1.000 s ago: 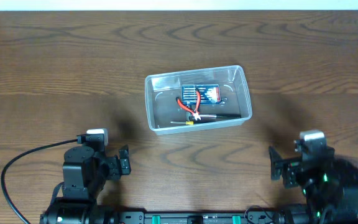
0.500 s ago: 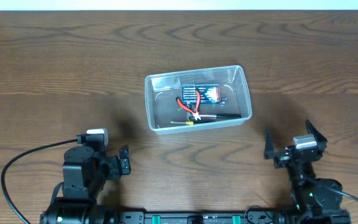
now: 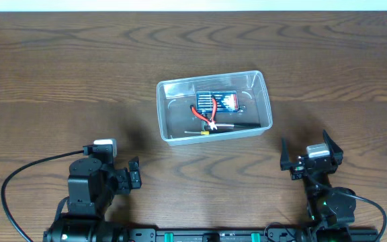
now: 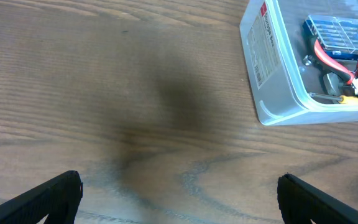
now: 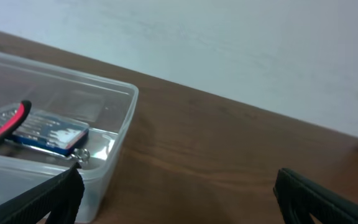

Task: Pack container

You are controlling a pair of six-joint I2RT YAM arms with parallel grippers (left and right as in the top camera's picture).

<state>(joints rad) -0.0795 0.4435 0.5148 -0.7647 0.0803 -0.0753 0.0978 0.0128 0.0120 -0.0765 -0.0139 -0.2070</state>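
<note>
The clear container (image 3: 210, 77) sits mid-table (image 3: 59, 81), holding a blue screwdriver-set case (image 3: 226, 101), red-handled pliers (image 3: 209, 111) and a screwdriver (image 3: 230, 126). The left gripper (image 4: 179, 196) and right gripper (image 5: 178, 193) sit near the table's front edge, fingers spread apart, gripping nothing.
</note>
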